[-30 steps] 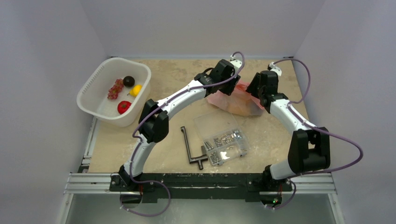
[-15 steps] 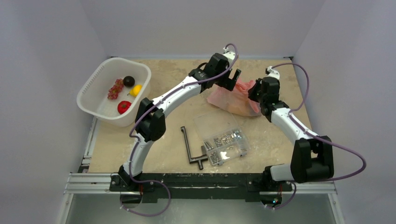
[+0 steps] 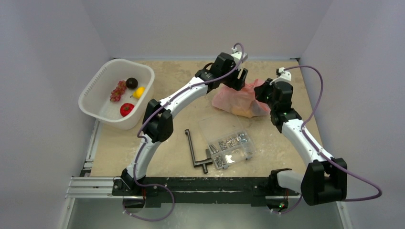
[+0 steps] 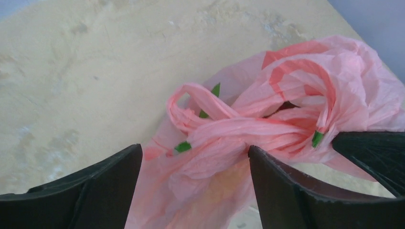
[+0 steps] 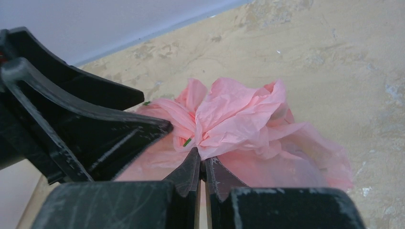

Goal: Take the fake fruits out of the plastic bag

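1. Nearest, the right tool [image 5: 200, 164] is fully shut and pinches a fold of the pink bag [image 5: 239, 114]. This pinch should be held firm, to anchor the bag.
2. The bag lies on the surface [image 3: 181, 71] between the two tools, with its handles [image 4: 224, 126] knotted.
3. Beyond it, the left tool [image 4: 193, 151] stands open astride the knot and holds nothing. I think it should close on one handle loop and pull gently away from the right tool, so the mouth opens without tearing.
4. Far left, four fruits [image 3: 126, 109] lie in the white basket [image 3: 90, 112].
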### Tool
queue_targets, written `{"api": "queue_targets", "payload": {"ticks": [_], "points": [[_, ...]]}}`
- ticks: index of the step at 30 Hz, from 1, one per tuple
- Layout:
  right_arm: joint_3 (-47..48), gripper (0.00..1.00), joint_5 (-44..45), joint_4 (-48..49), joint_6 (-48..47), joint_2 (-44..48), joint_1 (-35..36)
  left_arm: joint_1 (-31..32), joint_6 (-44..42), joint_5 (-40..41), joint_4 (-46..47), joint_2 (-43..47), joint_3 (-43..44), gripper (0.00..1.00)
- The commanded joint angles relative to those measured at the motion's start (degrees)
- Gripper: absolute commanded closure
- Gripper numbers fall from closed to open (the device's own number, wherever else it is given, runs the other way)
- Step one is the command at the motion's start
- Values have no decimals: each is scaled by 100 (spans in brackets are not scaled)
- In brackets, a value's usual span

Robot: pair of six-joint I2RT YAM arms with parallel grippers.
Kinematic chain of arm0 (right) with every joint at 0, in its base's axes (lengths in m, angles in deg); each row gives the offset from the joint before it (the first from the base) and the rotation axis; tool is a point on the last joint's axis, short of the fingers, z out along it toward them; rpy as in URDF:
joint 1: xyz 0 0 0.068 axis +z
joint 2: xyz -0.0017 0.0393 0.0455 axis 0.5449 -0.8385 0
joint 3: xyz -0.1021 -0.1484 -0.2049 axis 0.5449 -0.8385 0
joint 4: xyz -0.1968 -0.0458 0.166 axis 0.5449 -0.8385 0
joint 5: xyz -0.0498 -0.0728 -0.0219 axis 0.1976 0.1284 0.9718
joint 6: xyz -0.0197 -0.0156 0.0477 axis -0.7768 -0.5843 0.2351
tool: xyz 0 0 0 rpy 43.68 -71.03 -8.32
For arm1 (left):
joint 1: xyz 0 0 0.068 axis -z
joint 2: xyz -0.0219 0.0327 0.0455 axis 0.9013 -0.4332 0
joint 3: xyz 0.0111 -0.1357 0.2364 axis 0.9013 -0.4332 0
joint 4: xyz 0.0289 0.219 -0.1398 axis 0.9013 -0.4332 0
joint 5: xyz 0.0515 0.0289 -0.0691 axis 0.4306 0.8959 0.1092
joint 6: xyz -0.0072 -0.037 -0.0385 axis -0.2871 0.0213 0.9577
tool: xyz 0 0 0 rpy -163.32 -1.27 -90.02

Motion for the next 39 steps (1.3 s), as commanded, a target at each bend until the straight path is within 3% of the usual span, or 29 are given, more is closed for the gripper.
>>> {"api": "queue_targets", "payload": {"ticks": [1,3,6,9,11,14,16,21,24,28,33,34,37,39], "points": [[-70,100,-107,336,-74,365,-6,-25,534,-706,330,649,-844,10],[76,100,-278,173,-92,365,-6,34,464,-929,599,705,-1071,10],[-56,100,-279,182,-67,557,-12,171,358,-531,-52,312,-335,29],[-175,100,-194,147,-5,806,-6,197,691,163,-150,266,-267,77],[-188,100,152,-30,63,888,-13,197,827,722,280,514,-681,100],[-263,100,1050,-185,431,956,-107,149,1101,1230,1086,1120,-1584,100],[-275,100,926,-252,780,920,-520,32,1400,1286,1534,1408,-2028,100],[-507,100,-639,-107,1894,710,-2026,-478,2519,731,2212,1752,-2630,100],[-617,100,-1822,206,2348,320,-2506,-609,2807,168,2577,1726,-2681,100],[-458,100,-2227,47,2002,-80,-2563,-596,2769,-310,2450,1538,-2399,100],[-142,81,-1595,-599,1046,-13,-2541,-526,2505,-462,1761,1517,-2233,100],[-77,75,-1418,-787,869,60,-2523,-504,2408,-433,1553,1541,-2182,95],[56,49,-1033,-1075,538,315,-2462,-444,2093,-293,876,1618,-1925,62],[102,37,-854,-1165,420,485,-2333,-347,1708,-90,480,1716,-1746,49]]}}
